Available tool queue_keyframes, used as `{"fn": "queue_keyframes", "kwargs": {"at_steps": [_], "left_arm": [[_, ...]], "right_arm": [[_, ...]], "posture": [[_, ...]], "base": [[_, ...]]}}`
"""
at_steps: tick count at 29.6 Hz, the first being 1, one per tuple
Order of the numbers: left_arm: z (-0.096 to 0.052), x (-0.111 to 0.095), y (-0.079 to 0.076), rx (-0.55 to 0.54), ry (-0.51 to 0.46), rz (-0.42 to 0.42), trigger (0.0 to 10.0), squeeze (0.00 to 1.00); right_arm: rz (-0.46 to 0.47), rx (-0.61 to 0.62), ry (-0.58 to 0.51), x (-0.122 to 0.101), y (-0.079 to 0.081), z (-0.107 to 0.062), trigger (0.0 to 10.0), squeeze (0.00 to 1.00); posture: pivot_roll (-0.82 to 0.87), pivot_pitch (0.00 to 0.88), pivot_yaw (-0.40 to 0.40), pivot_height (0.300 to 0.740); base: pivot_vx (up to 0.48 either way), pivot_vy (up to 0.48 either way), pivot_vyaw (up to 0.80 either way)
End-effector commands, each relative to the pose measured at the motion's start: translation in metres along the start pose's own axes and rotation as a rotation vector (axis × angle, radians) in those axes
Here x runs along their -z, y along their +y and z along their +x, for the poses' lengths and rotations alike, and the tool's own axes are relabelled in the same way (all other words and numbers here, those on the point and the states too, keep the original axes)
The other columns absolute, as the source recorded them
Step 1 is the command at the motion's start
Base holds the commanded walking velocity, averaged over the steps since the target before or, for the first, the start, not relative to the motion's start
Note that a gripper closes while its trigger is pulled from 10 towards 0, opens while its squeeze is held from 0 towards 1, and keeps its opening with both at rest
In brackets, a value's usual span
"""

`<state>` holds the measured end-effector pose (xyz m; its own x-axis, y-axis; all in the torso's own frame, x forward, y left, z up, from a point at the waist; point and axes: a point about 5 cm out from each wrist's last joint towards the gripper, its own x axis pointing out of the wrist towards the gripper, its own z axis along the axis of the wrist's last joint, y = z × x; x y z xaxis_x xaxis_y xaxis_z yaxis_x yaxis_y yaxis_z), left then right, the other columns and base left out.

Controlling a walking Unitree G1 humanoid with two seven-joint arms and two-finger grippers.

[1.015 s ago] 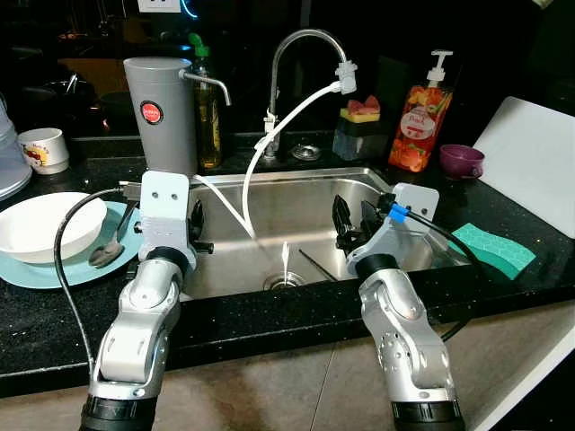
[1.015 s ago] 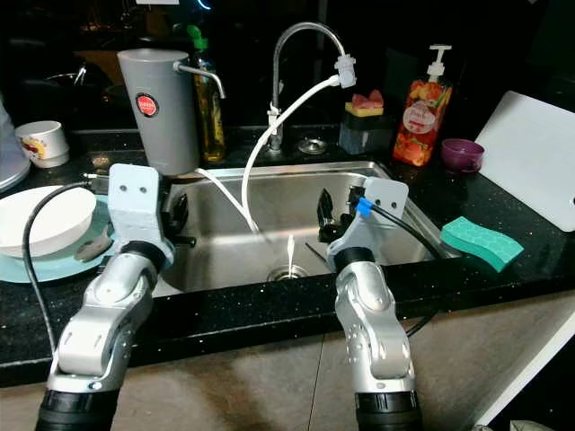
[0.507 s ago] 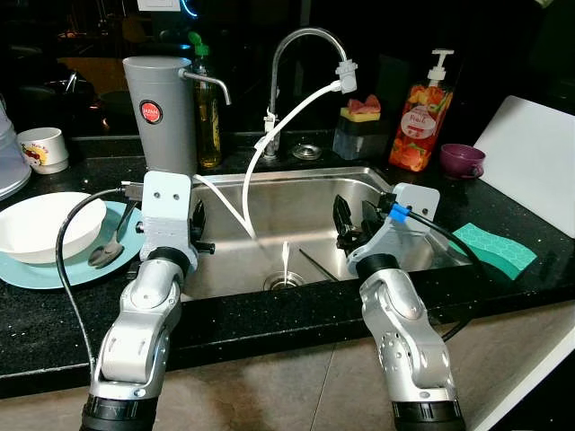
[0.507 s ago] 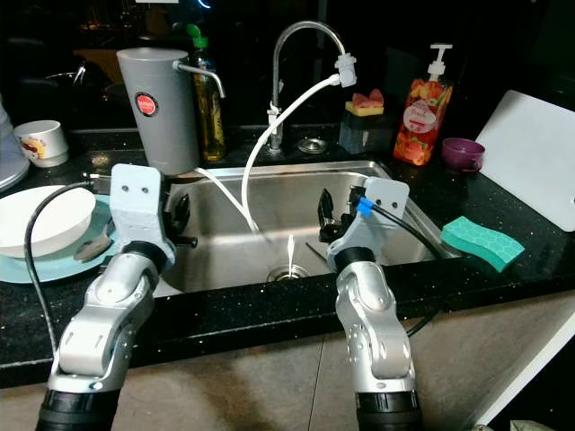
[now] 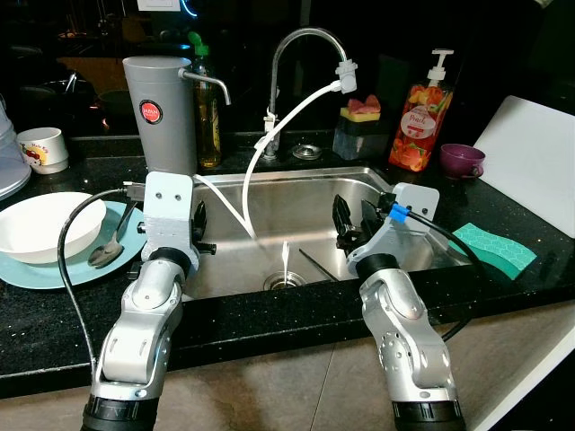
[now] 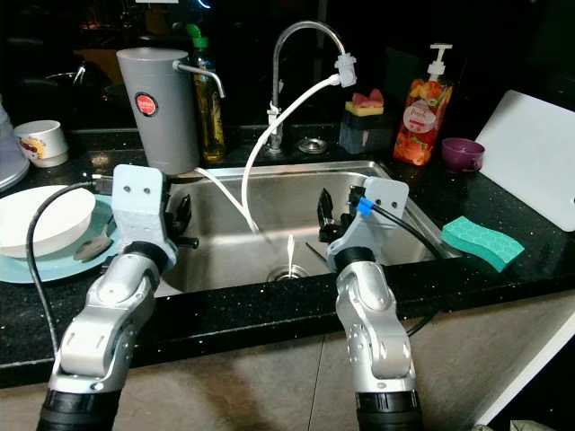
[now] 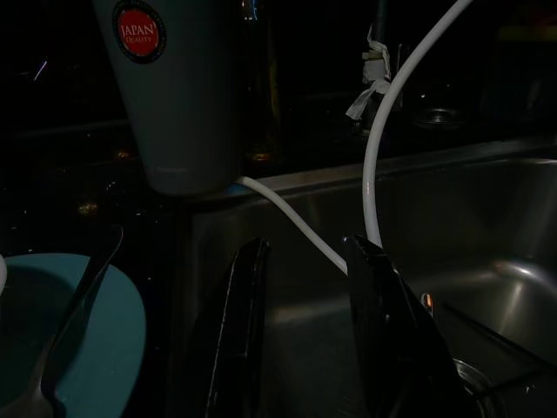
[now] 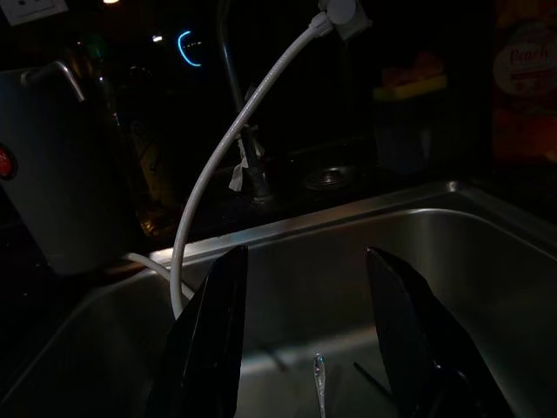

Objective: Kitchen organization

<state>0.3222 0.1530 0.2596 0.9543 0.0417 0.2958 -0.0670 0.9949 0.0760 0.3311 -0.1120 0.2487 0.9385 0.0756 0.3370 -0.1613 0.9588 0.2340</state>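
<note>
- The black desk carries the steel sink, which both arms face as the likely workplace.
- A white bowl sits on a teal plate at the robot's left, a spoon beside it, probably awaiting sorting.
- The left end effector and right end effector hover over the basin, fingers parted, holding nothing.

Counts: 1 sink, 1 faucet, 1 grey canister, 2 bottles, 1 bowl, 1 plate, 1 spoon, 2 cups, 1 green sponge, 1 cutting board.
</note>
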Motion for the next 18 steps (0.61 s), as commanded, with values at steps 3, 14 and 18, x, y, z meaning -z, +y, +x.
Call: {"fn": "queue_keyframes", "kwargs": {"at_steps": [3,14,18], "left_arm": [[-0.0034,-0.0012,-0.0002,-0.004,-0.005,0.002,10.0,0.0],[-0.0037,0.0003,-0.0001,-0.002,0.002,0.004,10.0,0.0],[-0.0038,0.0007,-0.0002,-0.002,0.003,0.005,10.0,0.0]], "right_arm": [[0.001,-0.007,-0.013,-0.0041,0.0014,0.0002,10.0,0.0],[-0.001,0.0,-0.009,-0.0032,0.0004,-0.0005,10.0,0.0],[-0.002,0.0,-0.006,-0.0025,0.0,-0.0005,10.0,0.0]], "posture": [[0.17,0.103,-0.053,0.74],[0.17,0.108,-0.051,0.74],[0.17,0.11,-0.051,0.74]], "base": [[0.0,0.0,0.0],[0.0,0.0,0.0],[0.0,0.0,0.0]]}}
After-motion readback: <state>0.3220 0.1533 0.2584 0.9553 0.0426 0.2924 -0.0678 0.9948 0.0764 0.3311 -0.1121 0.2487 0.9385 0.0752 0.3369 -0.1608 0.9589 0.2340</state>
